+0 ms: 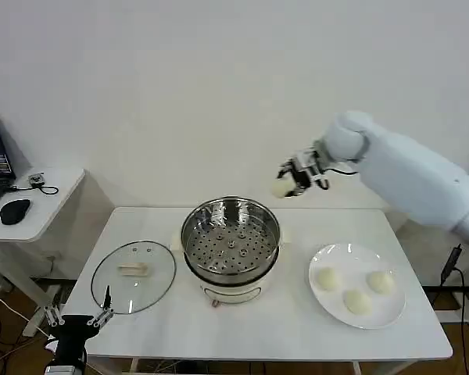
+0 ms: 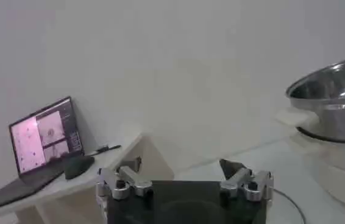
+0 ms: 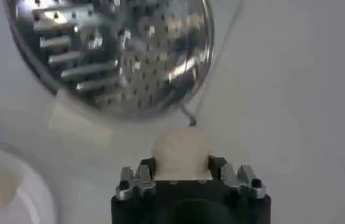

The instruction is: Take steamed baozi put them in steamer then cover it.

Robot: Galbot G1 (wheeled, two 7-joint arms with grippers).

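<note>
The steel steamer [image 1: 230, 242] stands at the table's middle with its perforated tray bare. My right gripper [image 1: 285, 185] hangs in the air above and a little right of the steamer's rim, shut on one cream-white baozi [image 1: 280, 188]. In the right wrist view that baozi [image 3: 181, 151] sits between the fingers, with the steamer [image 3: 111, 52] below it. Three more baozi [image 1: 356, 287] lie on a white plate [image 1: 393, 313] at the right. The glass cover [image 1: 133, 276] lies flat left of the steamer. My left gripper [image 1: 78, 318] waits open at the table's front left corner.
A side table at the far left carries a laptop [image 2: 41, 137] and a black mouse [image 1: 14, 211]. Cables hang by the main table's left and right edges. A white wall stands close behind the table.
</note>
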